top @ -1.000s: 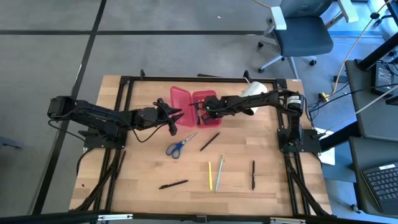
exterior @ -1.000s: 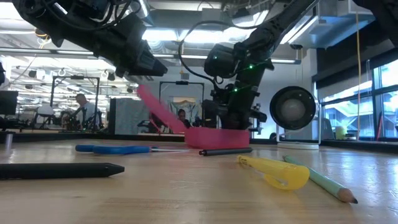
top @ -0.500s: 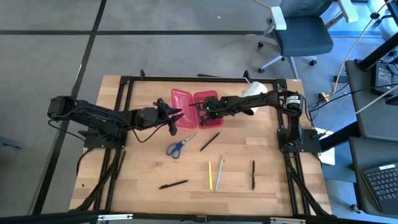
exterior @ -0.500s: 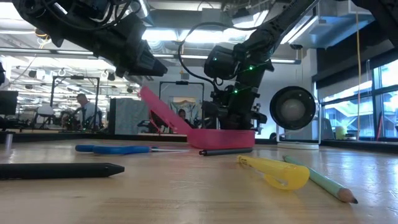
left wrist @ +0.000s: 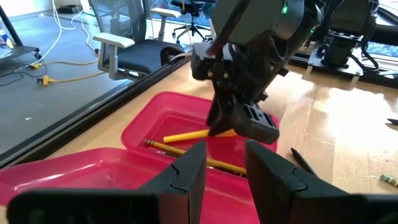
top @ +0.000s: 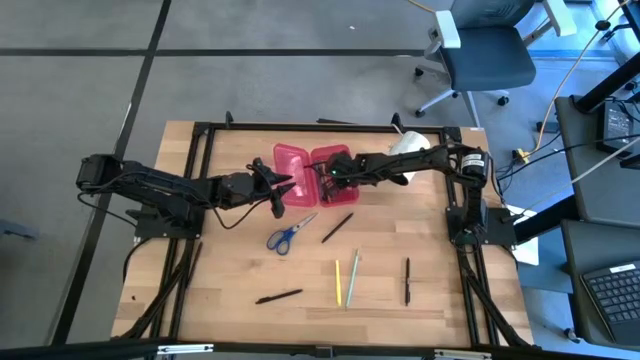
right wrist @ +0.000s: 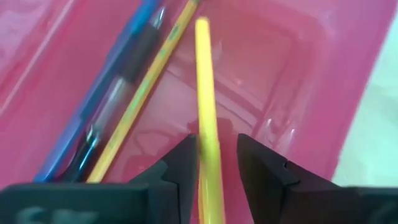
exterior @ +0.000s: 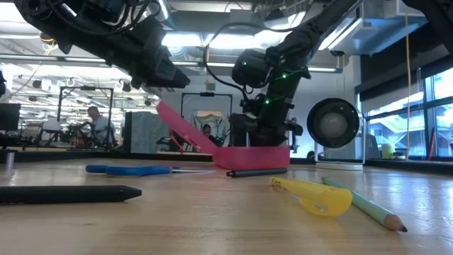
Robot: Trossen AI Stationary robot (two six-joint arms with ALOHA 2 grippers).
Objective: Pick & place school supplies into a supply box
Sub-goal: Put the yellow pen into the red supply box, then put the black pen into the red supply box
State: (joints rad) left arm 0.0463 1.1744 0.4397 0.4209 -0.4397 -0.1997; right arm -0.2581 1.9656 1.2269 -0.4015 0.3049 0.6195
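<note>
The red-pink supply box [top: 298,163] lies open at the table's far middle. Its lid [exterior: 180,127] leans up at a slant, and its tray [exterior: 251,156] sits flat. My right gripper [right wrist: 214,146] reaches down into the tray, open, with a yellow pen [right wrist: 205,93] between its fingers. A blue pen [right wrist: 118,93] and a thin yellow pencil [right wrist: 152,81] lie in the tray beside it. My left gripper [left wrist: 224,152] hovers open just above the lid's free edge. I see no contact there. My right gripper stands open on either side of the yellow pen's near end [right wrist: 209,162]. The pen runs close along one finger [right wrist: 181,169], and I cannot tell whether they touch. The fingers slant down from above. The pen's far end [right wrist: 202,28] rests on the tray's floor.
On the near table lie blue-handled scissors [top: 290,233], a black pen [top: 337,226], a yellow pen [top: 338,282], a green pencil [top: 352,278] and two more black pens [top: 407,280] [top: 279,296]. A big white lamp [top: 408,143] stands at the far right.
My right gripper has tipped a little over the tray without changing place. The lid's free edge has sunk slightly. My left gripper has kept still.
</note>
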